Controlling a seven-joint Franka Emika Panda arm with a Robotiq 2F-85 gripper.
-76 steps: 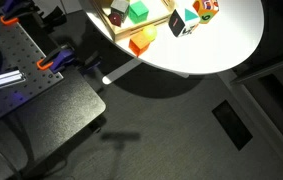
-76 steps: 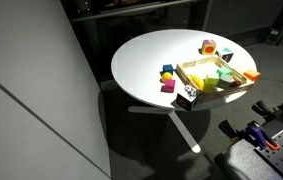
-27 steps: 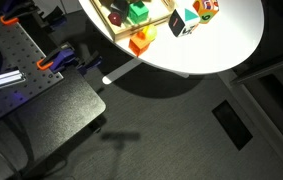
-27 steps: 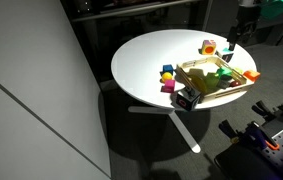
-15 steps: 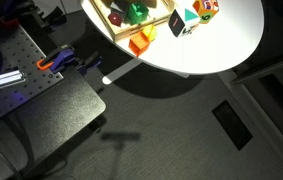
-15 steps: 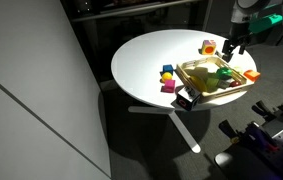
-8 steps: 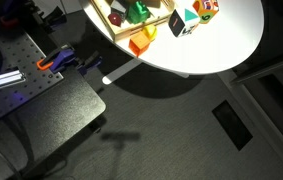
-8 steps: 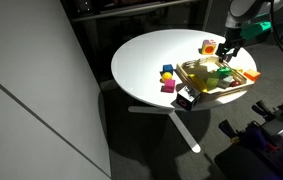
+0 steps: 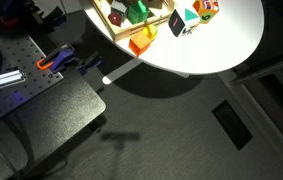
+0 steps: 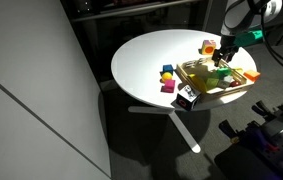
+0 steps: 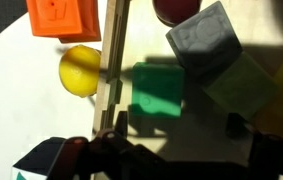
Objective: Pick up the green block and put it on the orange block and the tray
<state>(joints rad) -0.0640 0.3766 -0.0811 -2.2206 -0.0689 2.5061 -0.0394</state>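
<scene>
The green block (image 11: 158, 88) lies inside the tray (image 11: 111, 50), close to its rim. It also shows in both exterior views (image 9: 138, 12) (image 10: 224, 73). The orange block (image 11: 66, 17) sits on the table just outside that rim and shows in both exterior views (image 9: 141, 42) (image 10: 251, 76). My gripper (image 11: 178, 125) is open and empty. It hangs over the tray with its fingers (image 11: 116, 125) apart, just short of the green block, and touches nothing. In an exterior view the gripper (image 10: 224, 58) is right above the tray (image 10: 197, 82).
The tray also holds a grey block (image 11: 203, 38), an olive block (image 11: 241, 85) and a red piece (image 11: 176, 8). A yellow piece (image 11: 79, 70) lies by the rim. A teal-faced block (image 10: 186, 97), a red-orange block (image 10: 209, 46) and blue and magenta blocks (image 10: 167, 75) stand on the round white table (image 10: 146, 60).
The arm has come in from the upper right and lowered over the tray. In the last half second the gripper moved a little closer to the green block.
</scene>
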